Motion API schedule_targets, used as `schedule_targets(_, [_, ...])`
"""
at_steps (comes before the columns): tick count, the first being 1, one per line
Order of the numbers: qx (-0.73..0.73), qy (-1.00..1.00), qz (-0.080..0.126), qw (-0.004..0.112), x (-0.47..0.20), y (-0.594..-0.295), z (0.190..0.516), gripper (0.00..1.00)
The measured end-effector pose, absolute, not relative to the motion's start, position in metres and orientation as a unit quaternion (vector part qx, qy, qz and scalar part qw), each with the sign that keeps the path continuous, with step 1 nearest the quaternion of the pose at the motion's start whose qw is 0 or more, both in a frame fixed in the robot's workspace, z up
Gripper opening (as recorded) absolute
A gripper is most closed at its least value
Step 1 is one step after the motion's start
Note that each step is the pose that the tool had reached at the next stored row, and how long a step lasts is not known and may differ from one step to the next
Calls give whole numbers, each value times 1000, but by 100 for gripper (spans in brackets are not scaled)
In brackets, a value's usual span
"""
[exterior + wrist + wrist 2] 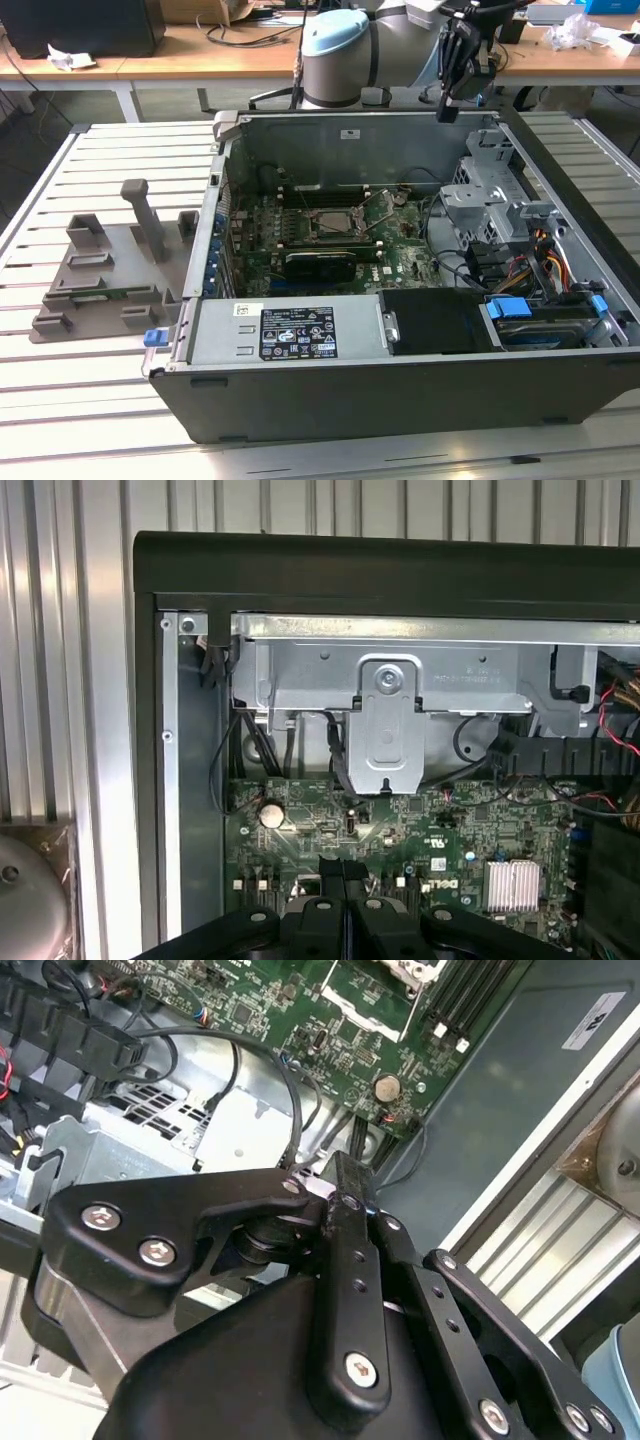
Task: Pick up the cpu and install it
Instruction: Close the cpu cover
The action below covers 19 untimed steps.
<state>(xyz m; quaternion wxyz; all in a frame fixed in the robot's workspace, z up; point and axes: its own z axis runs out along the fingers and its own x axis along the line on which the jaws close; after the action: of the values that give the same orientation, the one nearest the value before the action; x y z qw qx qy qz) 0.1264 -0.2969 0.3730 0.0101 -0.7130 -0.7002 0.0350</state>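
Exterior view first: my black two-finger gripper point(446, 112) hangs over the far wall of the open grey metal computer case point(400, 405), toward the exterior view's right, touching nothing. In the first wrist view its fingers point(332, 878) are pressed together with only a hairline seam between them, and I see nothing pinched there. As for writing, a black-and-white printed label point(298, 333) sits on the silver power supply box point(215, 335) at the near side. A small white sticker point(592, 1020) is on the case wall in the second wrist view. I cannot make out the print on either. The cpu I cannot place. The square black-and-metal socket frame point(330, 217) on the green motherboard point(405, 250) has a dark middle that I cannot resolve. The grey plastic fixture plate point(95, 275), on the slatted metal table point(100, 420) at the exterior view's left, is too small to check. The gripper's own linkage hides much of the case in the second wrist view
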Motion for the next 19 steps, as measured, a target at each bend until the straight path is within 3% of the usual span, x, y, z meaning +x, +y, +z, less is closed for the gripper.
schedule_targets(7, [-712,-702,17,29,124,-298,366,11])
schedule_targets(19, [-711,-702,17,29,124,-298,354,11])
